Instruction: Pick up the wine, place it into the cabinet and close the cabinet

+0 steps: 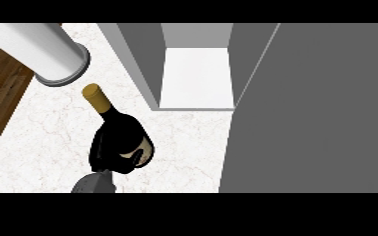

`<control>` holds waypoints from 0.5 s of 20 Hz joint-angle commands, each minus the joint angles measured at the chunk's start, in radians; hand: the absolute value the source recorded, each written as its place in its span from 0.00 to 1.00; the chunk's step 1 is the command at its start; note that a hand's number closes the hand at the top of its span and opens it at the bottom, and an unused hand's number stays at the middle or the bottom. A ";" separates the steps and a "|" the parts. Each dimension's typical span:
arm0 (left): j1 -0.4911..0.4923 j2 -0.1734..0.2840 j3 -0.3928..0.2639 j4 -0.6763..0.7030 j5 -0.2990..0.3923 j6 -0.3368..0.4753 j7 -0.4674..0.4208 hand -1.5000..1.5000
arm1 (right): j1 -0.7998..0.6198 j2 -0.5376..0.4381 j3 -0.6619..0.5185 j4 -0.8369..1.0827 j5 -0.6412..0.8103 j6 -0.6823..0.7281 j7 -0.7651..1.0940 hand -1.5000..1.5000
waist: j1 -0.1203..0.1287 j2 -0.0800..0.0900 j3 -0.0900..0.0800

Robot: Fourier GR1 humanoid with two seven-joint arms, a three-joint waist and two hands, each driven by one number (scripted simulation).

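Where the grey forearm comes in at the lower edge, the black left hand (111, 152) is wrapped round the body of the dark glass wine bottle (125, 130), fingers curled over it and hiding much of it. The bottle tilts, its tan-capped neck (96, 97) pointing up and to the left, over the white marbled tabletop (184, 145). Just right of it rises the broad grey cabinet door (310, 115), swung open and filling the right side. Beyond the bottle, the grey cabinet (136, 60) stands open, its white inner shelf (196, 77) bare to view. Far left, a white cylinder with a grey rim (44, 52) lies tilted near a strip of brown wooden floor (13, 85).
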 commanded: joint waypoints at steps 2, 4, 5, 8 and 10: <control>0.090 -0.010 -0.203 -0.156 0.060 0.147 -0.002 1.00 | -0.019 -0.016 -0.050 -0.014 -0.092 0.012 0.018 0.00 | -0.003 0.002 0.000; 0.137 -0.010 -0.256 -0.295 0.088 0.214 0.103 1.00 | 0.008 0.017 -0.006 -0.006 -0.033 0.004 -0.028 0.00 | 0.000 0.001 0.000; 0.093 -0.011 -0.263 -0.256 0.112 0.236 0.097 1.00 | 0.027 0.005 -0.013 -0.071 -0.084 0.008 0.029 0.00 | -0.005 0.002 0.000; 0.117 -0.011 -0.348 -0.384 0.145 0.365 0.162 1.00 | 0.021 0.007 0.018 -0.089 -0.040 -0.001 0.052 0.00 | -0.004 0.000 0.000; 0.078 -0.011 -0.387 -0.327 0.178 0.418 0.134 1.00 | -0.031 -0.011 -0.049 -0.026 -0.092 0.009 0.037 0.00 | -0.005 0.003 -0.001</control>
